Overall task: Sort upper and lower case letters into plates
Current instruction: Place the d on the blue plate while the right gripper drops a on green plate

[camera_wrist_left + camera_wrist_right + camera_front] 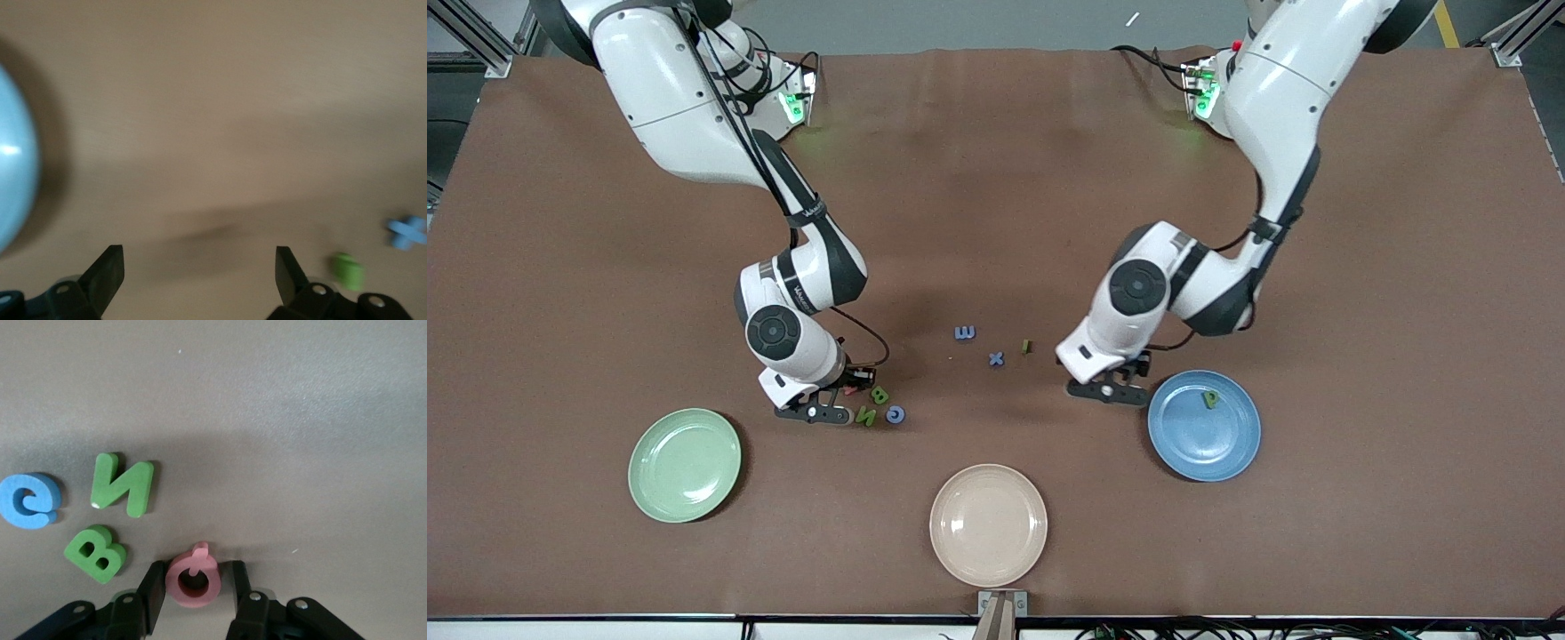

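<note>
On the table (996, 160), three plates, right gripper (193, 593) part open around pink letter (193, 580), left gripper (200, 273) jaws apart.

A brown-covered table (996, 160) stands on grey floor (960, 22), metal framing (480, 40) at corners.

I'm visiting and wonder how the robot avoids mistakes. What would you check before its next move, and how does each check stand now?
1. Right gripper grips the pink letter: not yet, fingers part open on both its sides.
2. Which case the pink letter is: cannot tell.
3. Nearby green N, green B and blue letter free of the gripper: ok, all apart from it.
4. Green plate ready to receive: ok, nothing on it.
5. Left gripper out of the way: ok, open and holding nothing, beside the blue plate.
6. Blue plate's content: ok, one green letter lies in it.
</note>
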